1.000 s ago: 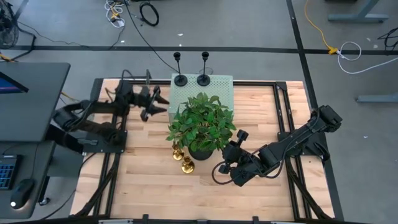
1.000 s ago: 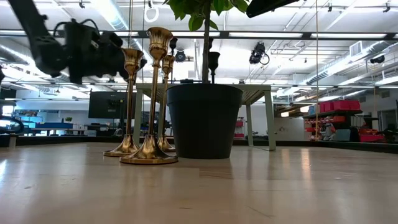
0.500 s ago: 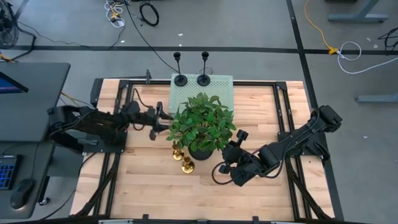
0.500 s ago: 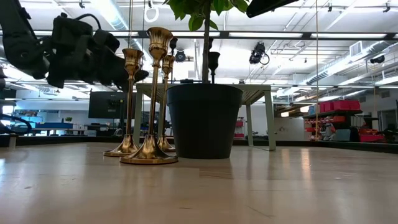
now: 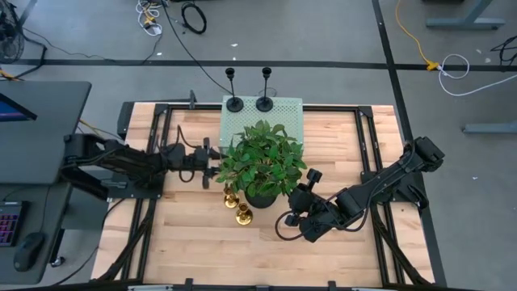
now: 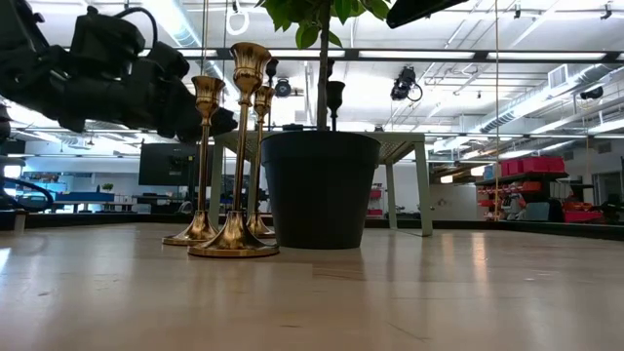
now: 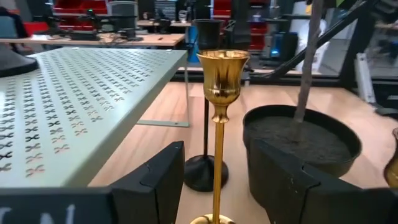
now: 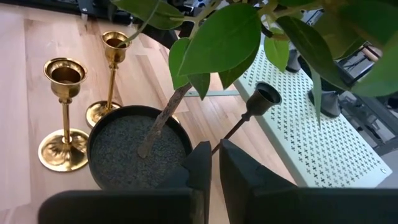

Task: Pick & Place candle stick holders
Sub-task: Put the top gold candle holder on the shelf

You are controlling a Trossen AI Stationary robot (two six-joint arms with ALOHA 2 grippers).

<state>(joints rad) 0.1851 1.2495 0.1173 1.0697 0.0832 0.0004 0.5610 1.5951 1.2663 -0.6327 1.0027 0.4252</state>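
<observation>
Three gold candle stick holders (image 6: 244, 146) stand on their round bases left of the black plant pot (image 6: 320, 190); two show in the high view (image 5: 237, 207). Two black holders (image 5: 233, 103) stand on the perforated stand (image 5: 287, 109). A third black holder (image 7: 205, 93) stands on the table between pot and stand, hidden under leaves from above. My left gripper (image 5: 212, 164) is open, its fingers on either side of one gold holder's stem (image 7: 217, 134) without touching it. My right gripper (image 5: 289, 215) is shut and empty right of the pot.
The leafy plant (image 5: 262, 160) spreads over the pot and part of the holders. The perforated stand's edge (image 7: 93, 106) runs close beside my left gripper. Bare wooden table (image 5: 202, 242) lies toward the near edge.
My left gripper has moved from beside the perforated stand toward the table's near edge and rightward, up to the gold holders, and now has one gold stem between its fingers. The holders and my right arm have stayed still.
</observation>
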